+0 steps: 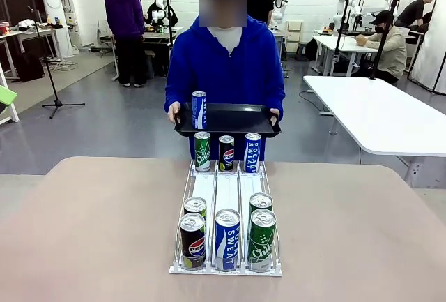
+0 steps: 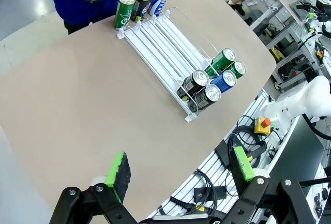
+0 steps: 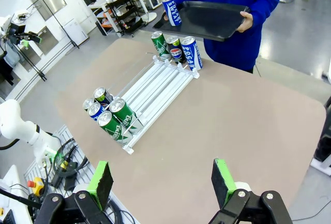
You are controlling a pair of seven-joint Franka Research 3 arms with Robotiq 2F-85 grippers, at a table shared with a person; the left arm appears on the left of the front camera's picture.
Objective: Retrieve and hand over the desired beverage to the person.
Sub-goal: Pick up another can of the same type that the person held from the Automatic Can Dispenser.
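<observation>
The person (image 1: pixel 223 58) in the royal-blue hoodie stands at the table's far side, both hands holding a black tray (image 1: pixel 240 119). A blue-and-white Pocari Sweat can (image 1: pixel 198 110) stands upright on the tray's left part. On the table lies a white three-lane rack (image 1: pixel 226 190). Green, Pepsi and Pocari cans (image 1: pixel 226 153) stand at its far end, and several more cans (image 1: pixel 227 239) crowd its near end. My left gripper (image 2: pixel 180 166) hangs open high over the near table edge, holding nothing. My right gripper (image 3: pixel 162 181) is open too, with the rack (image 3: pixel 155 87) and tray (image 3: pixel 207 19) far ahead of it.
The tan table (image 1: pixel 90 225) spreads wide on both sides of the rack. A white table (image 1: pixel 376 117) stands beyond at the right and a tripod (image 1: pixel 59 103) at the left. Other people work farther back. Cables and a red stop button (image 2: pixel 262 123) lie below the near edge.
</observation>
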